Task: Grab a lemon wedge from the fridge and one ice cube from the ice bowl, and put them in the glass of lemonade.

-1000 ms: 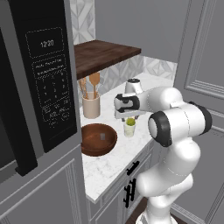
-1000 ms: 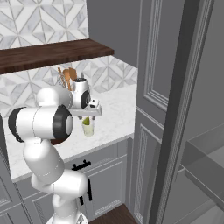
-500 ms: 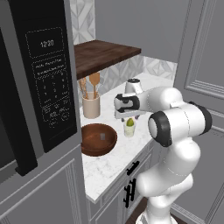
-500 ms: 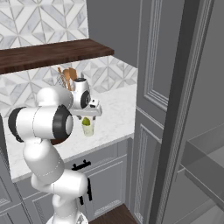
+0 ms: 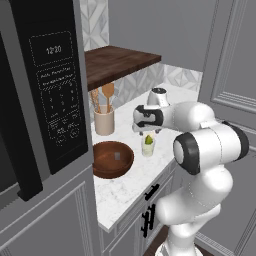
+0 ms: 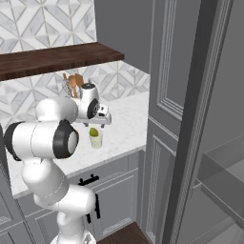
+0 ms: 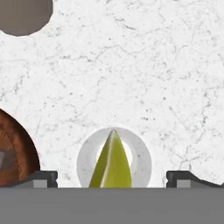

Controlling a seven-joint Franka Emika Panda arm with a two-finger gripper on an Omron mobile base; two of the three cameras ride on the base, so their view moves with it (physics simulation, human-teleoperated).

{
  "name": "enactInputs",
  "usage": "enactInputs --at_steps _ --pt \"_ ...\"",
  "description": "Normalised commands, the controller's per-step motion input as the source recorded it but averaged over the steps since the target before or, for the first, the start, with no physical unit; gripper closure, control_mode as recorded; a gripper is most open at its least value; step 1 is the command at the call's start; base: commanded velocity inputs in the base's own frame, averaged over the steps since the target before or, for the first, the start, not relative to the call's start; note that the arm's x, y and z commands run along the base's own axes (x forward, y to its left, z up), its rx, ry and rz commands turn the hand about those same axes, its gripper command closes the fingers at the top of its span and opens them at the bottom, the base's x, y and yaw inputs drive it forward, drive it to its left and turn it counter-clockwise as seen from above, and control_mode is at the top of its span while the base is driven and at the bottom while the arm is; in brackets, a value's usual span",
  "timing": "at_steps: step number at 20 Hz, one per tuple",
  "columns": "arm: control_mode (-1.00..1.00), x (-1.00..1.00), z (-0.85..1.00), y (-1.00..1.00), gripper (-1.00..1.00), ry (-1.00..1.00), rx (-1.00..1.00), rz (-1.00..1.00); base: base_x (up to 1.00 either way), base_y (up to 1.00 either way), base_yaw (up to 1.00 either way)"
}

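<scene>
So the gripper point(image 7: 112, 177) is parked right above the glass of lemonade point(image 5: 148, 146), pointing straight down at it, and its fingers point(image 7: 43, 178) are spread about as wide as they go, one on each side of the glass rim with plenty of room to spare. It isn't holding or touching anything. The lemon wedge point(image 7: 112, 162) sits inside the glass, pointed tip up and poking a bit above the rim; you can spot the same yellow-green bit in the glass point(image 6: 96, 138) from the right base view too, with the gripper point(image 6: 95, 125) just over it. From the hand view the wedge lies dead centre in the ring of the glass point(image 7: 142, 159), between the two fingertips but clear of both. The glass stands on the white marbled tabletop point(image 5: 130, 187), just beside the ice bowl point(image 5: 113, 159), which is the wide brown wooden one to its left in the left base view. There's a small pale ice cube point(image 5: 117, 156) lying in the bowl. Behind the bowl is a beige utensil crock point(image 5: 104, 121) with wooden spoons sticking out, tucked under a dark wood shelf point(image 5: 120, 61). In the left base view the gripper point(image 5: 148, 130) hangs off the white arm just above the glass.
</scene>
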Motion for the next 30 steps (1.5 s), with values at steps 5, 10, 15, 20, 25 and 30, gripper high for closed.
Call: enactInputs --at_steps 5,10,15,20,25,30 --pt "-1.0 -0.16 0.2 -0.08 -1.0 -0.17 0.1 0.0 0.0 0.0 0.0" --pt "-1.0 -0.59 0.02 -0.17 -1.0 -0.09 0.08 0.0 0.0 0.0 0.0" --pt "-1.0 -0.63 0.1 -0.11 -1.0 -0.12 0.06 0.0 0.0 0.0 0.0" --pt "-1.0 -0.56 0.47 -0.01 -1.0 -0.23 0.11 0.0 0.0 0.0 0.0" --pt "-1.0 -0.41 0.66 0.0 -1.0 -0.15 0.12 0.0 0.0 0.0 0.0" --pt "-1.0 -0.12 0.84 -0.02 -1.0 -0.04 0.14 -0.02 0.0 0.0 0.0"
